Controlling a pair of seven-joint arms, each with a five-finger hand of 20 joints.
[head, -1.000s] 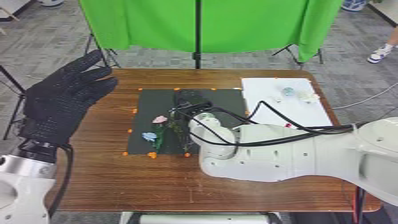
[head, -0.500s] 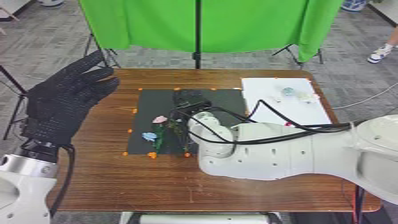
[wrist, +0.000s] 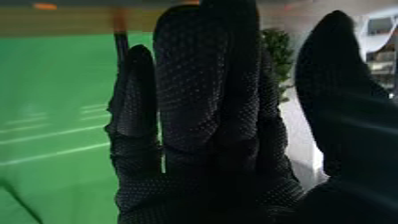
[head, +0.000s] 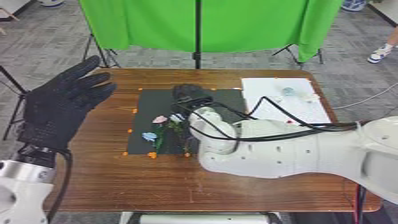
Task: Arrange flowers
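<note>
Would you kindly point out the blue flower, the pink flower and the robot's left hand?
Blue flower (head: 149, 135): head view, on its bloom.
Pink flower (head: 160, 119): head view, on its bloom.
Left hand (head: 55, 106): head view, on the glove below the fingers.

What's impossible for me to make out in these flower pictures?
Head view:
- mat under the right hand and right arm: hidden by both
- thin stems beside that arm: too fine to trace
- pale blue thing on the white sheet: too small to identify
- left arm: cut off by the bottom edge

Right wrist view:
- background behind the right hand: blocked by its glove
</note>
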